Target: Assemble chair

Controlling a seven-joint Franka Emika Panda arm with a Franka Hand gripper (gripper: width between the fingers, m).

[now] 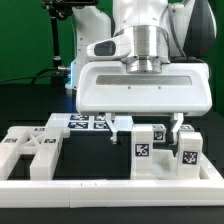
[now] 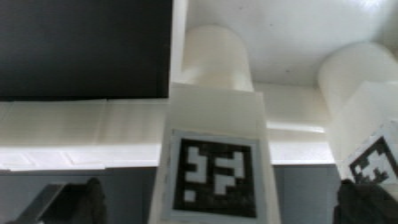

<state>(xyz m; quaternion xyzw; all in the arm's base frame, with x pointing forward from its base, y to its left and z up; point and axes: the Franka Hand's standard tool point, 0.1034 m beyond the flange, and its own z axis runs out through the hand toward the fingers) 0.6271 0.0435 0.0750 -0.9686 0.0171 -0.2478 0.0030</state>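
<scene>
Two white chair parts with black-and-white tags stand upright near the front rail: one in the middle (image 1: 145, 147) and one to the exterior view's right (image 1: 188, 150). A notched white chair piece (image 1: 30, 152) lies at the exterior view's left. My gripper (image 1: 148, 128) hangs just above the middle part, open, one finger on each side of it. In the wrist view the tagged middle part (image 2: 217, 165) fills the gap between the dark fingertips (image 2: 75, 200), with room on both sides; my gripper (image 2: 217, 205) holds nothing. The second part's tag (image 2: 374, 160) shows at the edge.
The long white L-shaped border rail (image 1: 110, 186) runs along the front. The marker board (image 1: 85, 122) lies flat behind the parts. The black table (image 1: 85, 160) shows between the notched piece and the middle part. A green backdrop and cables are at the back.
</scene>
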